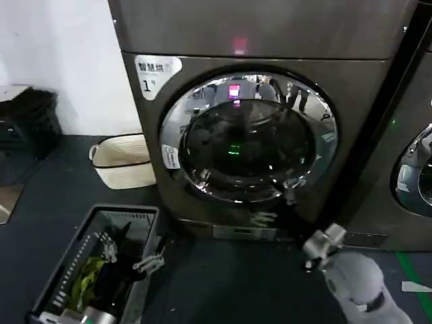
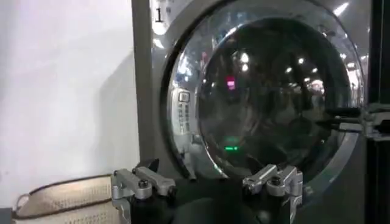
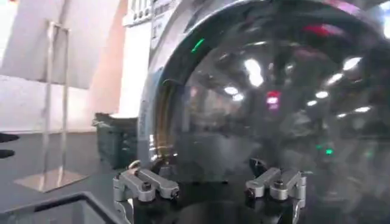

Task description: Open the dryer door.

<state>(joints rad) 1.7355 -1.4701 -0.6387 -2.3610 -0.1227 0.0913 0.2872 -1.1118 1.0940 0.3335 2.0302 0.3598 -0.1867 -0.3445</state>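
Observation:
The dryer point(image 1: 351, 88) is a dark grey-brown machine with a white "1" sticker point(image 1: 154, 73). Its dryer door point(image 1: 246, 138) is a chrome-rimmed dark glass porthole lying flat against the front. My right gripper point(image 1: 277, 202) is open at the door's lower right rim. In the right wrist view the glass point(image 3: 274, 91) looms just beyond the open right gripper point(image 3: 210, 182), with nothing between its fingers. My left gripper point(image 1: 129, 255) hangs open low on the left, above a grey basket. It faces the door point(image 2: 268, 91), and the left gripper point(image 2: 208, 179) holds nothing.
A grey plastic basket point(image 1: 121, 210) with dark clothes sits on the floor at the front left. A beige woven basket point(image 1: 121, 162) stands beside the dryer's left side. A neighbouring machine point(image 1: 412, 169) adjoins on the right. A black crate point(image 1: 27, 121) stands far left.

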